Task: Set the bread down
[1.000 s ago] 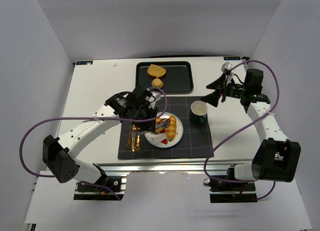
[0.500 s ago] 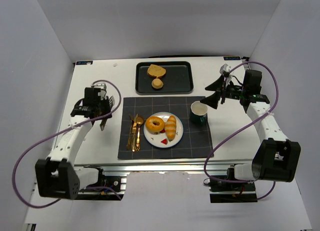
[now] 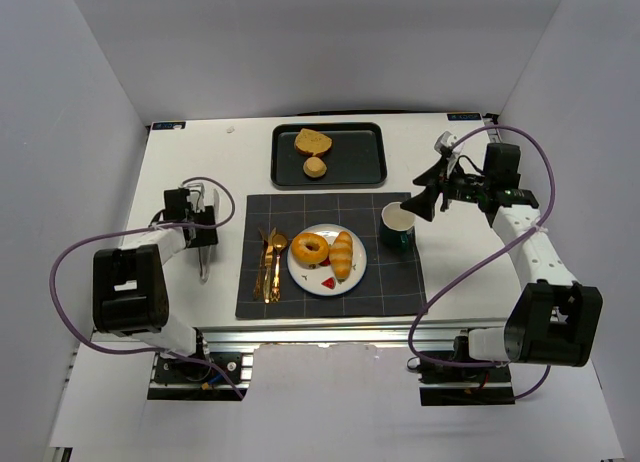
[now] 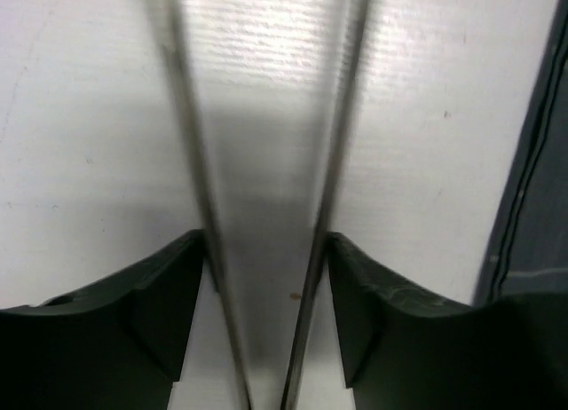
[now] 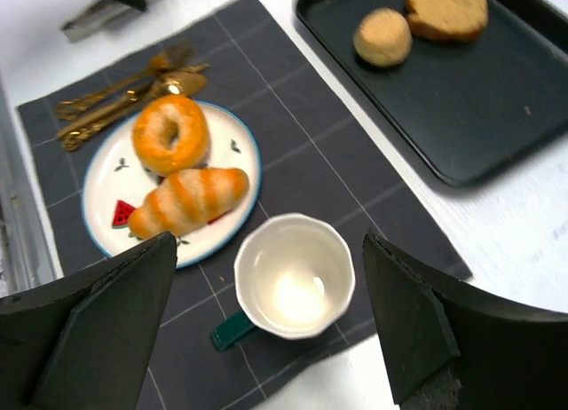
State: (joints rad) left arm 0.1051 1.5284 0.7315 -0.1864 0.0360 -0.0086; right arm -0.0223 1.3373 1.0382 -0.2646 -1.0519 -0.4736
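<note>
Your left arm (image 3: 160, 244) and right arm (image 3: 535, 247) are built alike: white links between black joints and blocky black bases. A purple cable (image 3: 520, 130) loops beside each. The left claw (image 3: 203, 262) has long, thin silvery tongs between its black fingers. The right claw (image 3: 428, 185) carries broad black wedge fingers (image 5: 98, 330).

– What sat under the right gripper (image 5: 269, 250), fingers (image 5: 98, 330) spread wide?
– An empty dark green cup, white inside (image 5: 293, 277), with a green handle, on the dark placemat (image 5: 311, 161).
– And beyond it?
– A plate (image 5: 241, 153) toward the worktop's railed edge held a doughnut (image 5: 170, 135) and a striped roll (image 5: 188, 201) side by side, gold cutlery (image 5: 124, 104) just beside it. A black tray (image 5: 497, 99) with two bread pieces (image 5: 446, 9) lay off the mat.
</note>
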